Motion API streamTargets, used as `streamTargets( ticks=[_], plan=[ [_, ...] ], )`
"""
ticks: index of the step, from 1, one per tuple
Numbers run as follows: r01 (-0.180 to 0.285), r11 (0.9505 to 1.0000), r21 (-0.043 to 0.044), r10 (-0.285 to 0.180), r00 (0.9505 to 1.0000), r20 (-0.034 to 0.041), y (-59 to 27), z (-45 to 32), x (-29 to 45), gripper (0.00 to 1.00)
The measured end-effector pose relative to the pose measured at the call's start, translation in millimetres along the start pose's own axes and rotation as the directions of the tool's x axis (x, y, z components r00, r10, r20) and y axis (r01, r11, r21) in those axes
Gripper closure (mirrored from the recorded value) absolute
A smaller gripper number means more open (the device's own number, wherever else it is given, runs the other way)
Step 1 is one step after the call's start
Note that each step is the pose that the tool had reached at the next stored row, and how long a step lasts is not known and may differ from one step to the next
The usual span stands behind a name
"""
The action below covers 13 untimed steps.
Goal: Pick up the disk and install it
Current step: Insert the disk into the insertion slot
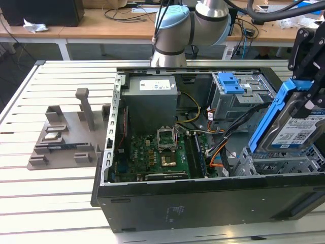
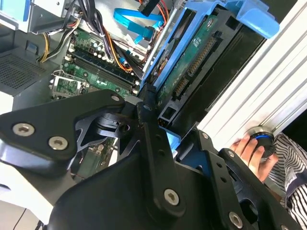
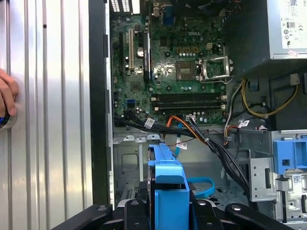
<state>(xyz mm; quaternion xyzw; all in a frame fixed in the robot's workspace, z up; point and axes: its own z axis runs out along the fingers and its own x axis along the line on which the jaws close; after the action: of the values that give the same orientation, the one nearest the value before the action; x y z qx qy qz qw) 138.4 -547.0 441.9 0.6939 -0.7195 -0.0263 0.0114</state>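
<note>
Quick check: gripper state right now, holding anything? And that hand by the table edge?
Gripper: shut on the disk, held tilted above the open computer case.
Person's hand: resting on a round blue-ringed knob at the table edge.

Slatted white table (image 1: 61,203) bearing the open computer case (image 1: 203,203) and a grey fixture block (image 1: 66,137).

Disk (image 1: 298,133): glossy metal w/ blue plastic frame; matt black gripper (image 1: 309,76).
</note>
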Motion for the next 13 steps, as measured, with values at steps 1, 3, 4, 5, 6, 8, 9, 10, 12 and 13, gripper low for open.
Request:
streamTargets(
  ticks=[1, 3, 4, 5, 6, 8, 9, 10, 12, 13],
  plan=[
    [0.000, 1.0000, -0.0001, 0.000, 1.0000, 0.0003, 0.2, 0.9, 0.1, 0.63],
    [0.000, 1.0000, 0.0001, 0.000, 1.0000, 0.0007, 0.9, 1.9, 0.3, 0.63],
    [0.000, 1.0000, 0.0001, 0.000, 1.0000, 0.0003, 1.1, 2.1, 0.3, 0.63],
    [0.000, 1.0000, 0.0000, 0.000, 1.0000, 0.0002, 1.1, 2.3, 0.4, 0.63],
    [0.000, 1.0000, 0.0000, 0.000, 1.0000, 0.0001, 1.1, 3.1, 0.6, 0.63],
    [0.000, 1.0000, 0.0000, 0.000, 1.0000, 0.0005, 0.9, 5.3, 1.1, 0.63],
    [0.000, 1.0000, 0.0000, 0.000, 1.0000, 0.0002, 0.9, 5.9, 1.2, 0.63],
    [0.000, 1.0000, 0.0000, 0.000, 1.0000, 0.0002, 0.9, 6.6, 1.4, 0.63],
    [0.000, 1.0000, 0.0000, 0.000, 1.0000, 0.0003, 0.7, 8.2, 1.9, 0.63],
    [0.000, 1.0000, 0.0000, 0.000, 1.0000, 0.0003, 0.7, 9.0, 2.1, 0.63]
  ],
)
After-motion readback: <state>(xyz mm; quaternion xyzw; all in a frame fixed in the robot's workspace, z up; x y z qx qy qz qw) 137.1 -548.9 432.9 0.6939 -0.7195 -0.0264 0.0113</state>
